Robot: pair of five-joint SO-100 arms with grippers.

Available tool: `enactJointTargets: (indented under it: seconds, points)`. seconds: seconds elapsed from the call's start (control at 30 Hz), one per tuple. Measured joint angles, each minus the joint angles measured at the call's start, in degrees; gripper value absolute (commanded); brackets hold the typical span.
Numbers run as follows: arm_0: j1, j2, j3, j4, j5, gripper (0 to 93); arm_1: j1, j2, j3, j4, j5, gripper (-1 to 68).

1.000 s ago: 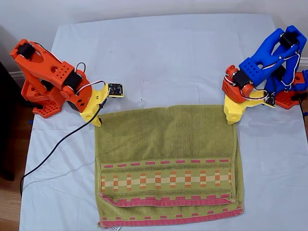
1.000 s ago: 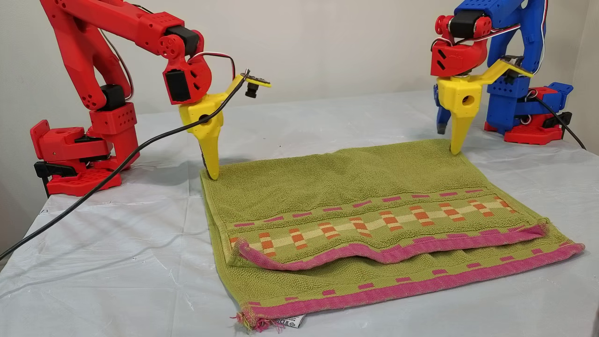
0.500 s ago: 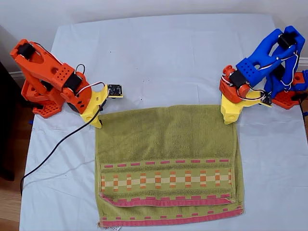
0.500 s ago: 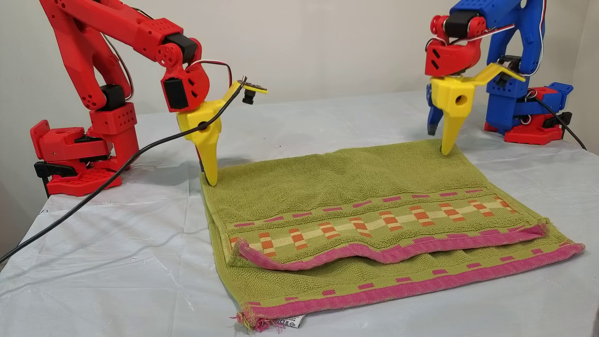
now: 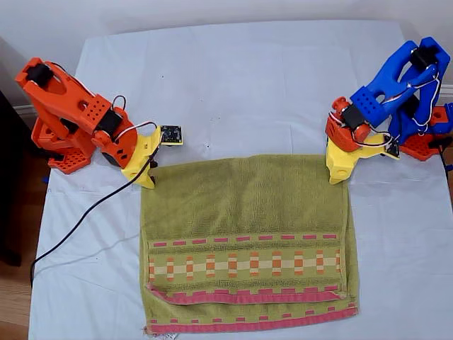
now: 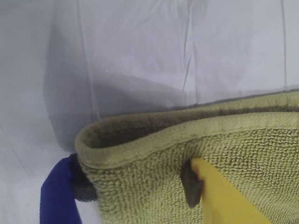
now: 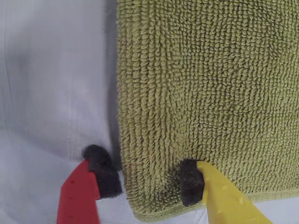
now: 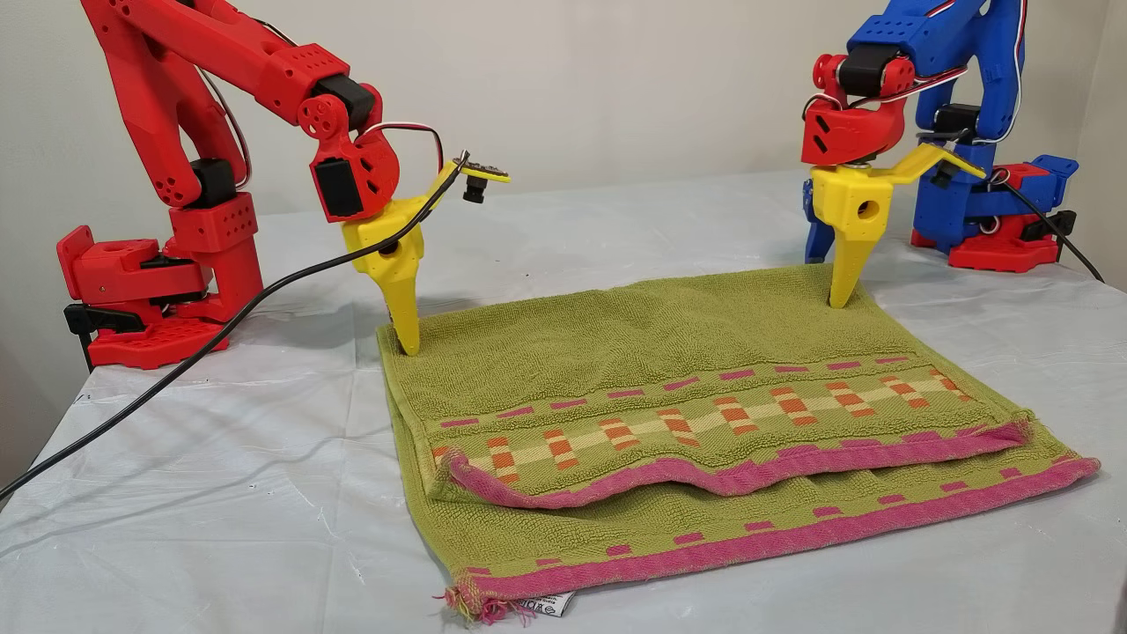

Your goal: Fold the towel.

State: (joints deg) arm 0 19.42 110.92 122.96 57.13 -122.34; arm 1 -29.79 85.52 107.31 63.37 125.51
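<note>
The towel (image 5: 244, 244), folded once on the white table sheet (image 5: 233, 78), is soft, limp terry. My first gripper (image 6: 135, 186) and second gripper (image 7: 149, 179) straddle its fold corners, jaws parted; I'd pinch both layers there.

A pale bluish-white sheet (image 5: 248, 78) covers the counter, wrinkled and creased toward the near edge in the other view. A black cable (image 8: 158, 374) trails across the sheet and runs off the counter's edge at the exterior view's left. Behind the counter stands a plain light wall (image 8: 616, 79). Brown wooden floor (image 5: 14, 283) shows along the exterior view's left side.
</note>
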Motion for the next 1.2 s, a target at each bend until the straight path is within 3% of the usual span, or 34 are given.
enactJointTargets:
  seconds: [0.1, 0.2, 0.6, 0.83, 1.0, 1.2]
  points:
    - [-0.44, 1.14, 1.32, -0.88, 0.44, 0.7, 0.0, 0.62, 0.7, -0.62, 0.35, 18.9]
    - [-0.7, 2.29, 2.72, -1.85, 0.44, 0.0, -0.09, 0.79, 0.97, -0.88, 0.7, 0.5]
    - [-0.79, 0.62, -4.22, 10.37, 1.85, 0.0, -0.44, 0.62, -0.7, 1.67, -0.35, 0.0]
    - [2.9, 3.08, -11.69, 21.18, 3.08, 0.0, -1.93, 0.53, -11.87, 16.44, -2.11, 0.1]
    - [9.14, 5.01, -16.7, 27.07, 1.32, 0.0, -4.75, -6.86, -32.26, 34.01, -2.37, 0.1]
    - [17.14, 4.48, -23.47, 31.99, 0.35, 0.0, -8.17, -16.96, -51.77, 38.76, -2.46, 0.1]
